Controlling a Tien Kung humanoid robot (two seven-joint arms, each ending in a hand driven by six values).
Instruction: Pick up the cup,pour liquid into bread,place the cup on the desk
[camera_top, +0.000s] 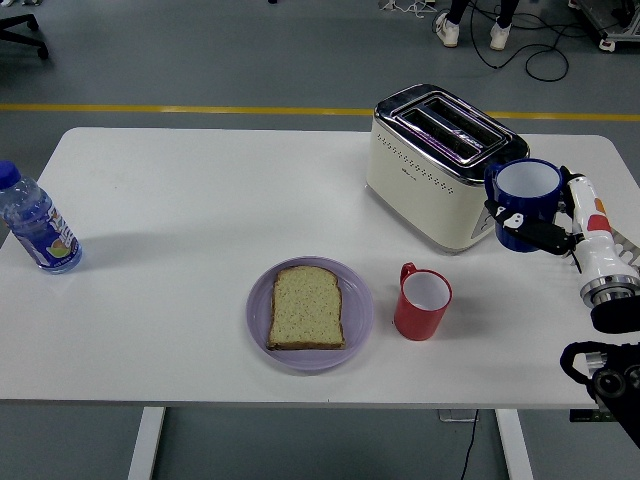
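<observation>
White table (200, 200) — right hand (545, 228) apparently grips blue cup (526, 202), upright, beside toaster (445, 165).

Blue cup (527, 203) held upright; bread (307, 307) flat on plate (357, 325).

**The robot's right arm and the person at the far side**

The right hand (545, 232) had thin black fingers (530, 226) with small white marks at the joints. Behind it the forearm (597, 245) was a white cylinder with a small orange mark on its upper side, and it ended in a silver metal ring. After the ring came black, rounded joint housings (605, 370) near the lower right corner. Of the person (475, 25) only the lower legs showed, in dark trousers and white shoes.
</observation>
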